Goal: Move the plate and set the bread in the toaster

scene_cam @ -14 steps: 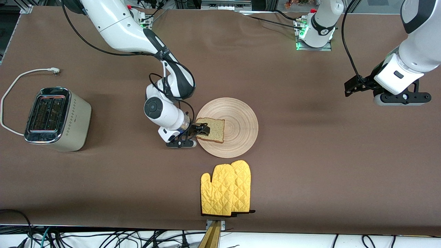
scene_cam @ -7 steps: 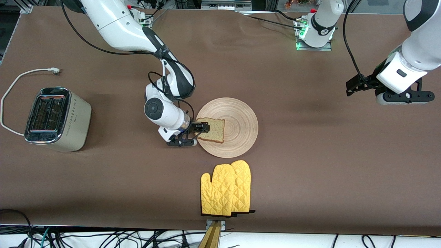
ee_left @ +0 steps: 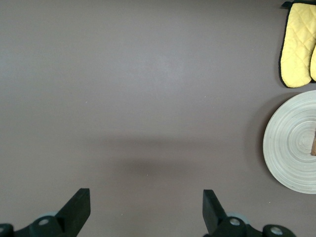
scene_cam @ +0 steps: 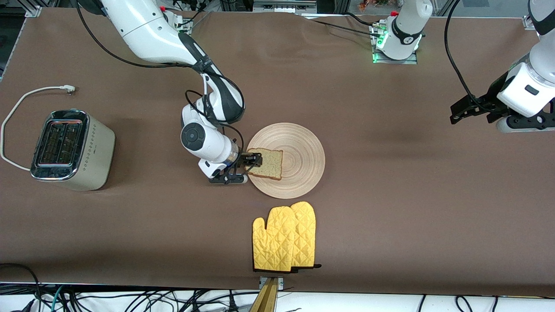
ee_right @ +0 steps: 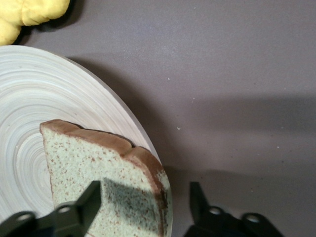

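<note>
Brown cloth covers the table edge to edge, and most of it lies bare. The plate sits near the middle, with the bread on the part of it toward the right arm's end of the table, the slice's crust edge reaching about to the plate's rim. The right gripper is down at that rim. In the right wrist view one finger lies over the face of the slice and the other stands off the crust, over bare cloth, so the jaws straddle the crust edge with a gap on the outer side; they are apart, not yet pressed on the bread.

Yellow oven mitts lie just nearer the front camera than the plate, close to its rim but apart from it, their cuffs near the table's front edge. The toaster stands well apart at the right arm's end, slots up, its white cord looping on the cloth beside it; a wide strip of open cloth runs between it and the plate.

The left gripper waits in the air over bare cloth at the left arm's end, jaws wide apart in the left wrist view.
</note>
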